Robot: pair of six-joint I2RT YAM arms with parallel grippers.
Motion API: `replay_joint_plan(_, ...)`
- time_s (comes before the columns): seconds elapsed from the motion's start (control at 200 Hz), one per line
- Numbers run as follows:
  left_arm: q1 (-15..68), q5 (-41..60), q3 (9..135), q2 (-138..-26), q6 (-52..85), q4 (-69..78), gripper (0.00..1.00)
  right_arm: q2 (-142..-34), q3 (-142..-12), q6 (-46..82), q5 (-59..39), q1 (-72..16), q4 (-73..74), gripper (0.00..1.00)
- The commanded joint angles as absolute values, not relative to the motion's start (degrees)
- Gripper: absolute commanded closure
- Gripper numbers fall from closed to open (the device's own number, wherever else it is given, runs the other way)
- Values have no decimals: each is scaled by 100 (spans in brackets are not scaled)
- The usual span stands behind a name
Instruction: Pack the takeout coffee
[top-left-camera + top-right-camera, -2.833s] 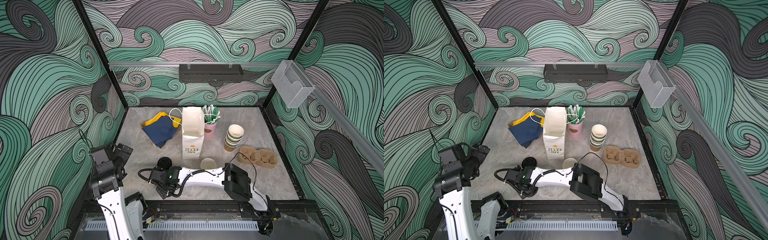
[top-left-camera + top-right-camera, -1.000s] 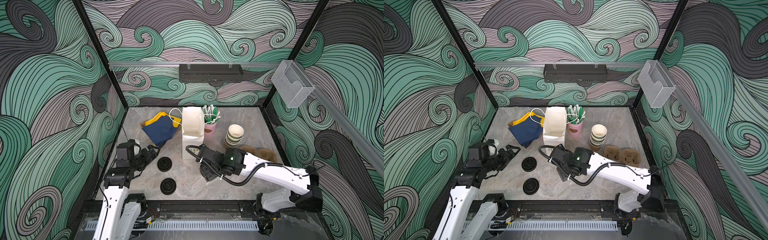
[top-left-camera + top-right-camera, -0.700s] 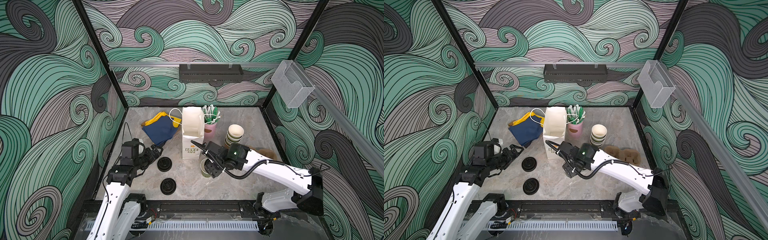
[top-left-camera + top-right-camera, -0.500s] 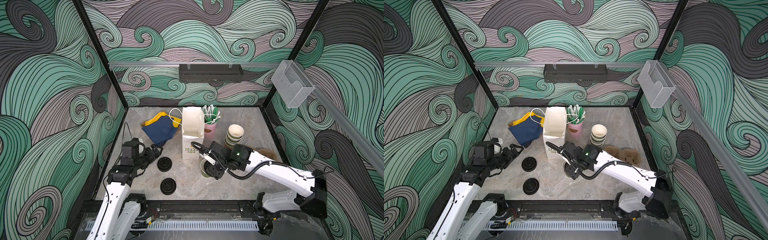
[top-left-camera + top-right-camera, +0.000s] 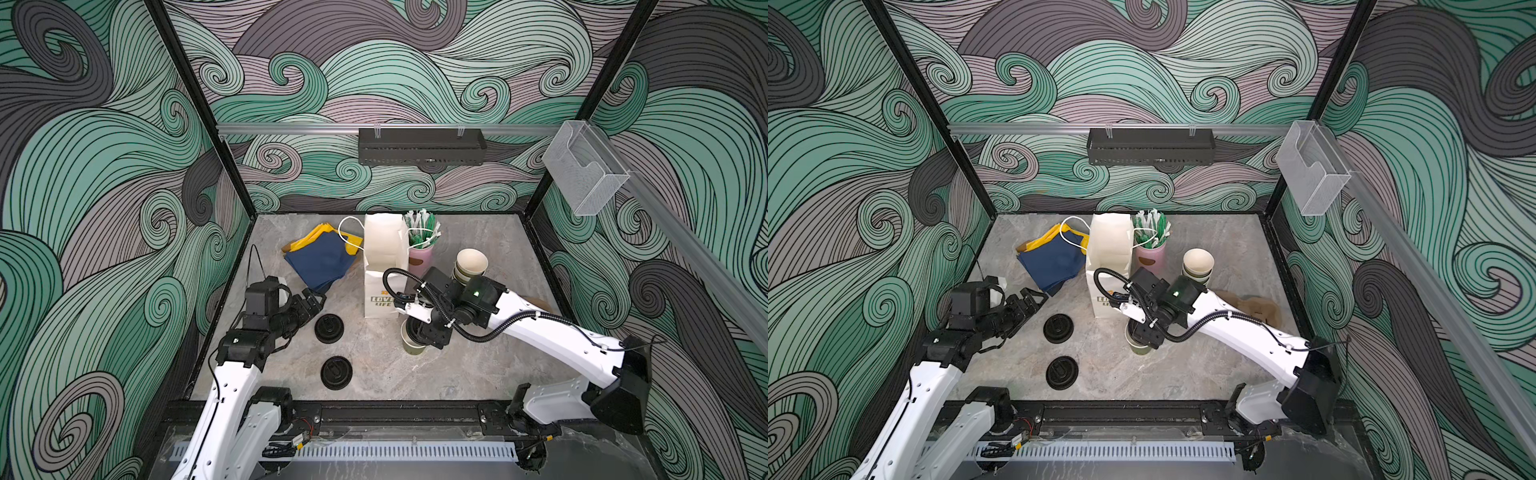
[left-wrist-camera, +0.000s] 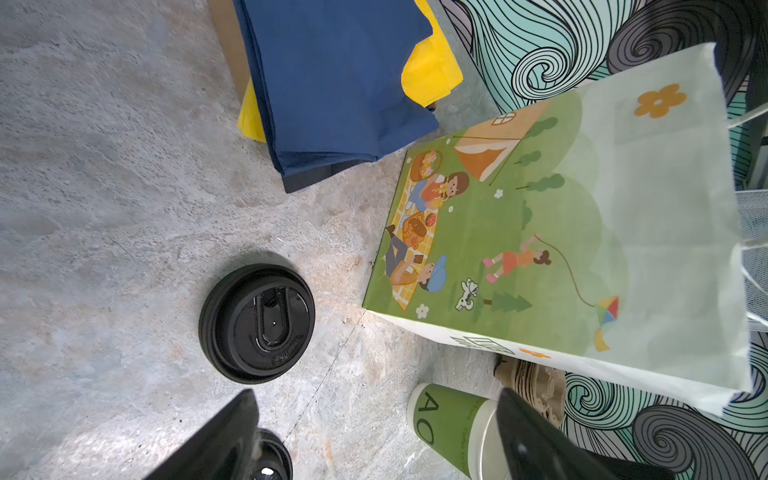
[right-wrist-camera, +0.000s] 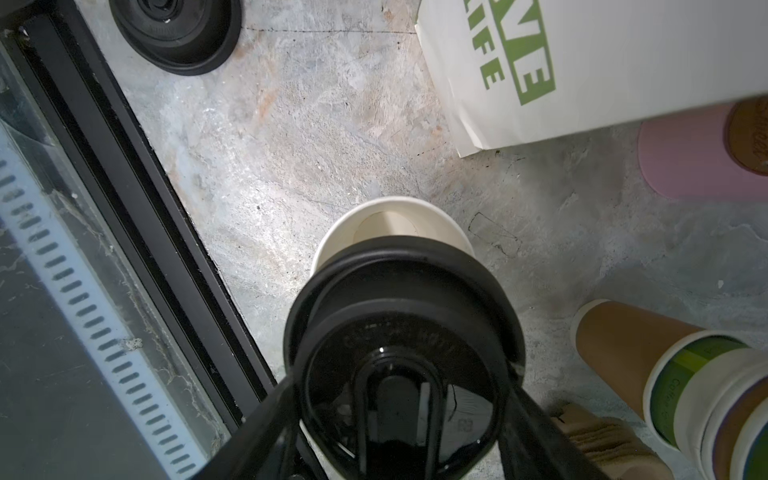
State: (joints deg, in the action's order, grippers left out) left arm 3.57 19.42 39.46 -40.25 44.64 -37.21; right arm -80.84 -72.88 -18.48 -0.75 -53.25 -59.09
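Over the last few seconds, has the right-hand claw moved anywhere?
Yes. The right gripper swung rightward, from left of the paper bag to just in front of it, and now holds a black lid over the green cup.

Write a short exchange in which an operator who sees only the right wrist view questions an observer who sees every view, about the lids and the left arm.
Operator: I hold a lid over the cup and see one loose lid. Are there more?
Observer: Yes. A second lid lies flat on the table, left of the bag.
Operator: Where are the left fingers?
Observer: The left fingers stand open and empty near that second lid, not touching it.
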Motion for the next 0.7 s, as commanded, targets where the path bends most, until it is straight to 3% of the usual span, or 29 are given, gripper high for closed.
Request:
replay_joint_plan(0.0, 422, 1837, 3940, -3940, 4456, -3713, 8, -8297, -7509, -2367, -369, -5257, -6112, 30)
replay_joint_plan(0.695, 431, 1816, 3860, -3832, 4406, -3819, 7, -9252, -8173, -2661, -480, -5124, -6713, 29)
